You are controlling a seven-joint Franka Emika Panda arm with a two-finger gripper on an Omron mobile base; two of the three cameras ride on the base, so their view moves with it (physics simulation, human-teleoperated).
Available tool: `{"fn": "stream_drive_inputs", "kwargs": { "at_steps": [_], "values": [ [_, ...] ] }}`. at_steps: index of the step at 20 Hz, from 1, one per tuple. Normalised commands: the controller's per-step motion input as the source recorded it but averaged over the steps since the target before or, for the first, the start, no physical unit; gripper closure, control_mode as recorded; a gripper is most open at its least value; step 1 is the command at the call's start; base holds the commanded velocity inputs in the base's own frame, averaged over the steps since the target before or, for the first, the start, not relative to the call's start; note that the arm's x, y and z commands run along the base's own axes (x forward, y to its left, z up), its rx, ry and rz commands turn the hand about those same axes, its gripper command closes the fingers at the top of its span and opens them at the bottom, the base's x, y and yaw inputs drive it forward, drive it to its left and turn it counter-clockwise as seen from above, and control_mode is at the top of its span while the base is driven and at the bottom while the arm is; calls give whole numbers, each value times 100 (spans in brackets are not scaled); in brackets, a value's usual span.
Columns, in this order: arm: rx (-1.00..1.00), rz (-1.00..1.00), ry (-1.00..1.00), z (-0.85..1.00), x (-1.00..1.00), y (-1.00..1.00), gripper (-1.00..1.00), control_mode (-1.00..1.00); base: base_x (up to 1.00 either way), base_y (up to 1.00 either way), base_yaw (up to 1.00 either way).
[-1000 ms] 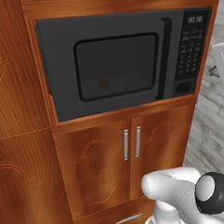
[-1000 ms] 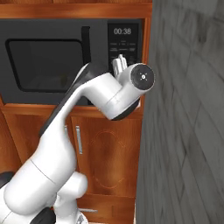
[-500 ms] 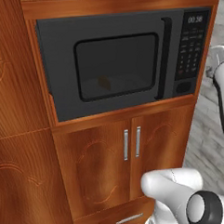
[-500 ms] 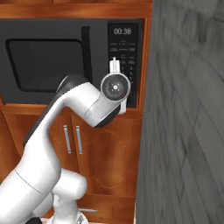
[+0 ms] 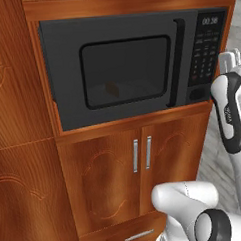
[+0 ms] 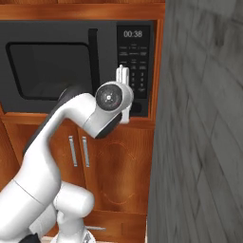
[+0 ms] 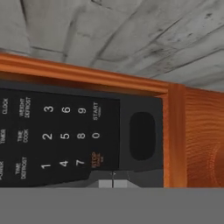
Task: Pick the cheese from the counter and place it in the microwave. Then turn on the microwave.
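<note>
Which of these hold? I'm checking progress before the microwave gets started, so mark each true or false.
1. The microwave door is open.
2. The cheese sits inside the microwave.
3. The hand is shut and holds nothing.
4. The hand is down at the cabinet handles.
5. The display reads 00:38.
1. False: the microwave door is closed.
2. True: the cheese shows behind the window.
3. True: the hand is shut, empty.
4. False: it is up at the button panel, well above the cabinet handles.
5. True, on the display.
</note>
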Motion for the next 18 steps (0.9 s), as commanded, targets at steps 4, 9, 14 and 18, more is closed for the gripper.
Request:
{"fn": "stream_drive_inputs", "kwargs": {
  "at_steps": [4,9,14,18],
  "values": [
    [0,-2,0,0,32,-2,100,-100,0,0,0],
    [0,-1,0,0,27,-10,100,-100,0,0,0],
    [0,0,0,0,22,-17,100,-100,0,0,0],
    [0,0,0,-9,17,-9,100,-100,0,0,0]
  ]
}}
